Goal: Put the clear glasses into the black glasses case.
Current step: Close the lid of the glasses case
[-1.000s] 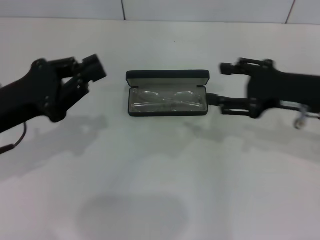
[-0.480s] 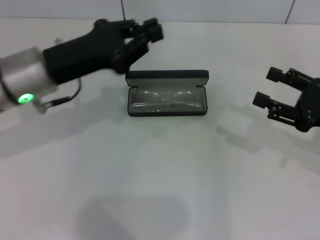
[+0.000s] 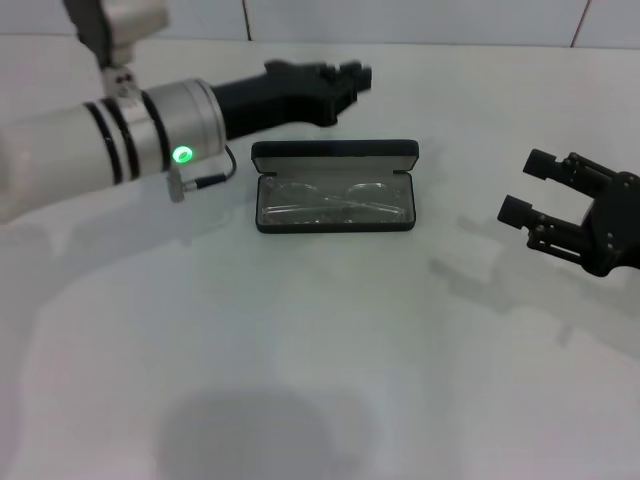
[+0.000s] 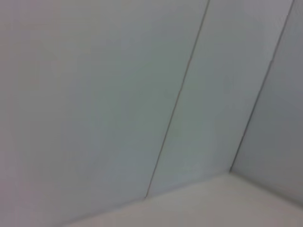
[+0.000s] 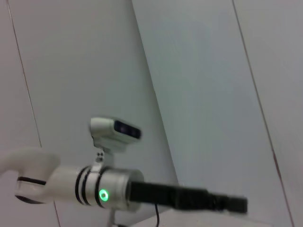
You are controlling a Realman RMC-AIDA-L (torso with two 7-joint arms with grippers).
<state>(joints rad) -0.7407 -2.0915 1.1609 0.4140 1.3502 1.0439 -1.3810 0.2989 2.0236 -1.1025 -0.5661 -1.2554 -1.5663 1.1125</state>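
Clear glasses (image 3: 330, 203) lie in the open black glasses case (image 3: 335, 186); right gripper (image 3: 523, 188) fingers spread.

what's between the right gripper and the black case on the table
Nothing: in the head view only bare white table separates the open right gripper from the black glasses case, which holds the clear glasses.

head: down on table (image 3: 320, 380) | wrists: at wall (image 4: 94, 94)

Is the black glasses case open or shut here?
Open: the black glasses case has its lid raised behind, showing the grey lining, with the clear glasses lying inside.
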